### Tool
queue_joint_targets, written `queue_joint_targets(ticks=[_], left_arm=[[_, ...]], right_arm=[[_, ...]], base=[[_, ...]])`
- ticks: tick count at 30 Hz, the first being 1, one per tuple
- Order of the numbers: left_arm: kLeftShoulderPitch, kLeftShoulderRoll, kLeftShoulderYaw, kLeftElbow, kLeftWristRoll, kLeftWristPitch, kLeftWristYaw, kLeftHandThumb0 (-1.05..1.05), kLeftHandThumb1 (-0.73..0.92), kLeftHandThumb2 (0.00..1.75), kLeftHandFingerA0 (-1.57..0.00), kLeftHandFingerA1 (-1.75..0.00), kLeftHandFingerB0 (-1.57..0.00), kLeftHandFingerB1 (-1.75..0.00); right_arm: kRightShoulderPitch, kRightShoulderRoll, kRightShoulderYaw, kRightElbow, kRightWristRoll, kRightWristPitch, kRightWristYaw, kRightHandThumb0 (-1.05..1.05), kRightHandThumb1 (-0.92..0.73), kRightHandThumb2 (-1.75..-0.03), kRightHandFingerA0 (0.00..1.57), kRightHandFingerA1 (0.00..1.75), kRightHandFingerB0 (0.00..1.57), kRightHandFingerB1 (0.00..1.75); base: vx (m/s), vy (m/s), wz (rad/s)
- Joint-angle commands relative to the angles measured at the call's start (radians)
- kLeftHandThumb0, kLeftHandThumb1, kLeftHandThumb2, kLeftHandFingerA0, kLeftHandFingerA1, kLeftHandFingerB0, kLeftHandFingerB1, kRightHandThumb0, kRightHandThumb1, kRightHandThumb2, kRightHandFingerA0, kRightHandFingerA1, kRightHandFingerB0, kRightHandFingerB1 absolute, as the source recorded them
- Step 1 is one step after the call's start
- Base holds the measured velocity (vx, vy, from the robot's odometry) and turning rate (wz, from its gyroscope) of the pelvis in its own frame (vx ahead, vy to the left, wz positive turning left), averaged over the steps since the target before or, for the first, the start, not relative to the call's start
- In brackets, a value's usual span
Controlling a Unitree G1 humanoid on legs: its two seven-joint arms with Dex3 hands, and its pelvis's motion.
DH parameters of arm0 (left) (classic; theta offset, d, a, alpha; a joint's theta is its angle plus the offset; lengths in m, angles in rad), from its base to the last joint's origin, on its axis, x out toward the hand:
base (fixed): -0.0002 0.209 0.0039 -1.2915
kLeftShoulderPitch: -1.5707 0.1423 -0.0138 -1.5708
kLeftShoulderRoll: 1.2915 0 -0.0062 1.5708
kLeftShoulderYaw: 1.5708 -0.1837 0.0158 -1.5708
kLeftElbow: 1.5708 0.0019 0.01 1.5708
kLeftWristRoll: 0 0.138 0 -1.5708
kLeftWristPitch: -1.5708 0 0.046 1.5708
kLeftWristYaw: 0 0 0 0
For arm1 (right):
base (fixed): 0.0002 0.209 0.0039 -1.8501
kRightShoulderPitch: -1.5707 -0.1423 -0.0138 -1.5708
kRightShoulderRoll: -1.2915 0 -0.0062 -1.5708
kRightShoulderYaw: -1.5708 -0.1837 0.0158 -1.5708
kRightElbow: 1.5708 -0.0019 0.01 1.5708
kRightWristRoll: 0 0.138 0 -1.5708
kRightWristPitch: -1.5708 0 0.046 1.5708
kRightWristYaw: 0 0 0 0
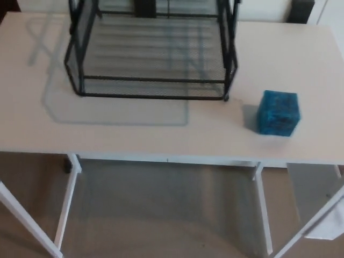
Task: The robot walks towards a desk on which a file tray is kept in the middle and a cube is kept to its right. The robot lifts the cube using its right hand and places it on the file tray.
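Cube [278, 113] sat on counter [134, 134] just right of tray [150, 88], unobstructed for pickup; neither hand in shot, so finger state couldn't be told.

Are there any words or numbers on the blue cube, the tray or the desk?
No readable text anywhere.
On the blue cube: dark marks, too blurred to read.
On the black mesh file tray: no writing.
On the white desk: no writing.

File tray [153, 80]: upper part cut off by top edge. Desk [129, 137]: left and right ends run out of frame; legs [65, 204] cut at bottom edge. Cube [278, 113] surface pattern blurred, unreadable.
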Motion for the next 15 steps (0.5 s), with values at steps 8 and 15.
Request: queue_joint_targets(ticks=[8,15], left_arm=[[-0.01,0.018,-0.005,-0.01,0.001,-0.01,-0.009,-0.51,0.26,1.04,-0.54,-0.86,-0.51,-0.8],[-0.006,0.012,-0.006,-0.006,0.005,-0.003,-0.003,-0.52,0.24,1.02,-0.55,-0.84,-0.52,-0.79]], right_arm=[[-0.013,-0.025,0.065,-0.004,-0.007,0.025,0.016,-0.85,-0.57,-0.92,0.33,0.57,0.04,0.31],[-0.029,-0.009,-0.02,0.011,0.033,0.054,0.037,-0.71,-0.48,-0.84,0.15,0.54,0.02,0.39]], base=[[0.01,0.053,0.06],[0.02,-0.171,0.1]])
